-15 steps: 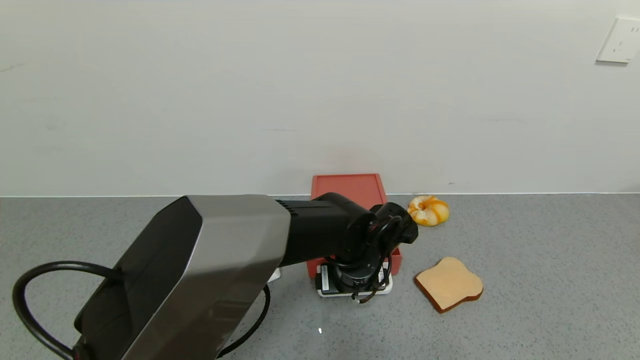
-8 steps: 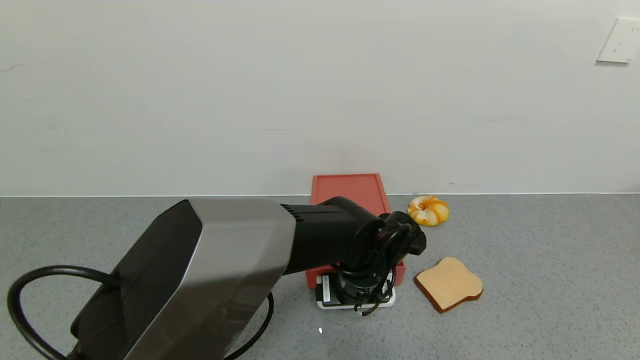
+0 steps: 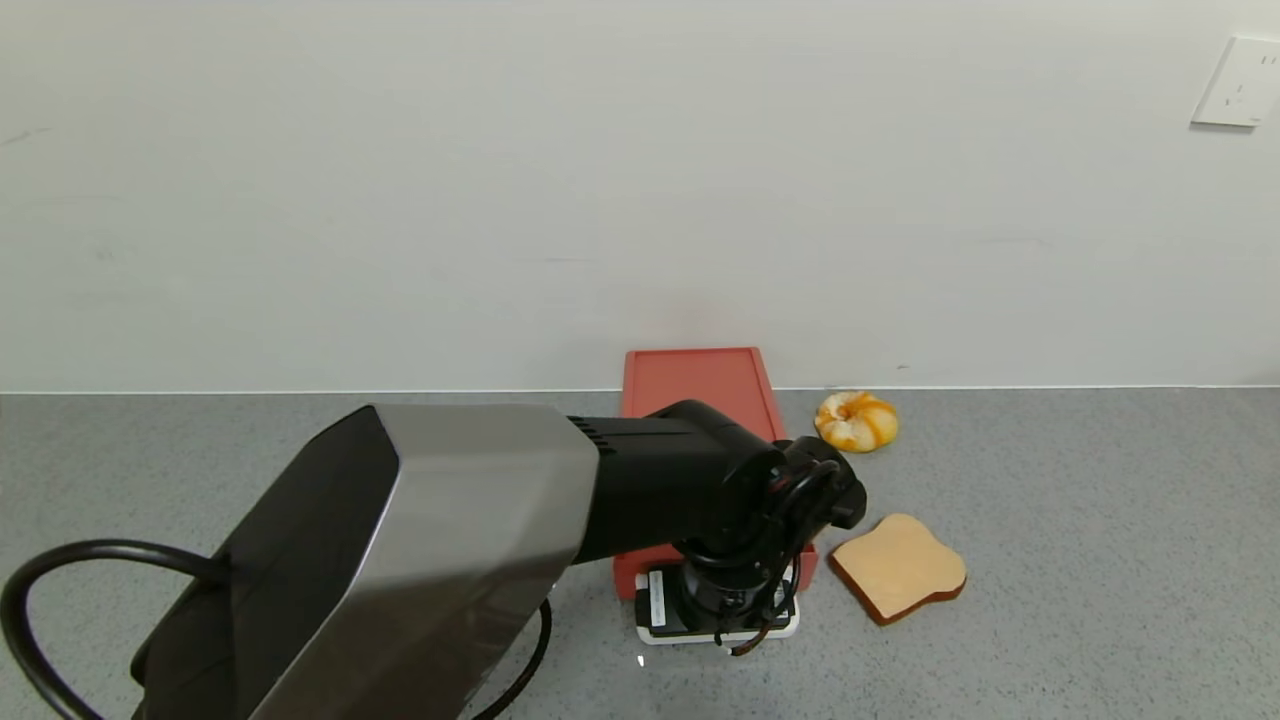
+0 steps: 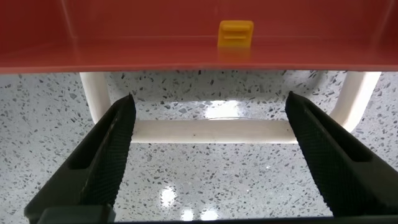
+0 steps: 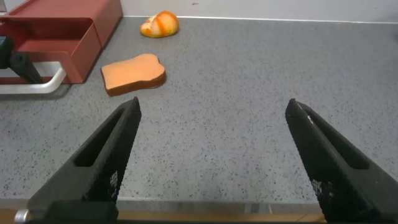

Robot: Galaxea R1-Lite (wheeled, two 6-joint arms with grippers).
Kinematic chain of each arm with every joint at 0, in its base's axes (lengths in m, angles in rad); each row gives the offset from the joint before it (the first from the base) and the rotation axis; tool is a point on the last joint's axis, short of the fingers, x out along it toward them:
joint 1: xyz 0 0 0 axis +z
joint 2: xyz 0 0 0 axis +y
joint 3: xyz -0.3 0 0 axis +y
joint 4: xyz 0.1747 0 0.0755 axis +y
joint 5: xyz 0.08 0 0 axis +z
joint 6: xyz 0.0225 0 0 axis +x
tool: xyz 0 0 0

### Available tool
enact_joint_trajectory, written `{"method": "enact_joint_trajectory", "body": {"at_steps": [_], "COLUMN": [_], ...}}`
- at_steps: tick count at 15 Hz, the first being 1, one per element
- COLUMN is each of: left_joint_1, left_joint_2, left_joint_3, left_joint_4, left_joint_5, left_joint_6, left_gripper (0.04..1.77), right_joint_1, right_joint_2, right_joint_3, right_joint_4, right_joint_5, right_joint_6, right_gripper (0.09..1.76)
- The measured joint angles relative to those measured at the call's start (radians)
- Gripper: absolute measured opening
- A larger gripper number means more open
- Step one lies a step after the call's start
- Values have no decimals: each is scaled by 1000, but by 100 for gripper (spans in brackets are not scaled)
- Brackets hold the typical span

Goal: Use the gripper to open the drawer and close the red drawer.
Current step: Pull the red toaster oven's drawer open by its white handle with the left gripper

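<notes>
The salmon-red drawer (image 3: 700, 385) stands against the wall, its tray pulled out toward me. In the head view my left gripper (image 3: 720, 605) points down at the drawer's white loop handle (image 3: 770, 630), and the wrist hides the fingers. In the left wrist view the left gripper (image 4: 209, 101) is open, with both fingers inside the loop and the handle bar (image 4: 211, 130) running from one to the other. The tray front (image 4: 155, 37) is just beyond. My right gripper (image 5: 214, 109) is open and empty over bare counter, apart from the drawer (image 5: 74, 31).
A toast slice (image 3: 898, 567) lies on the counter right of the tray. A round orange-glazed bun (image 3: 857, 421) sits by the wall beside the drawer. A small yellow piece (image 4: 236, 34) shows inside the tray. A wall socket (image 3: 1237, 82) is at the upper right.
My left arm has drawn back toward me, and the handle and tray front have come out with it, nearer the toast. The toast and bun have not moved.
</notes>
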Motion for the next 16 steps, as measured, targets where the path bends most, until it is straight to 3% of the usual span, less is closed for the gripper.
{"method": "enact_joint_trajectory", "body": {"at_steps": [16], "left_joint_1": [-60], "left_joint_2": [-33], "left_joint_3": [77], "left_joint_4": [1], "left_joint_5": [-7], "left_joint_6": [-42], "left_gripper": [172], "right_joint_1": [0], "right_joint_2": [0], "right_joint_3": [0], "right_joint_4": [0], "right_joint_5": [0], "right_joint_6": [0], "right_gripper": [171]}}
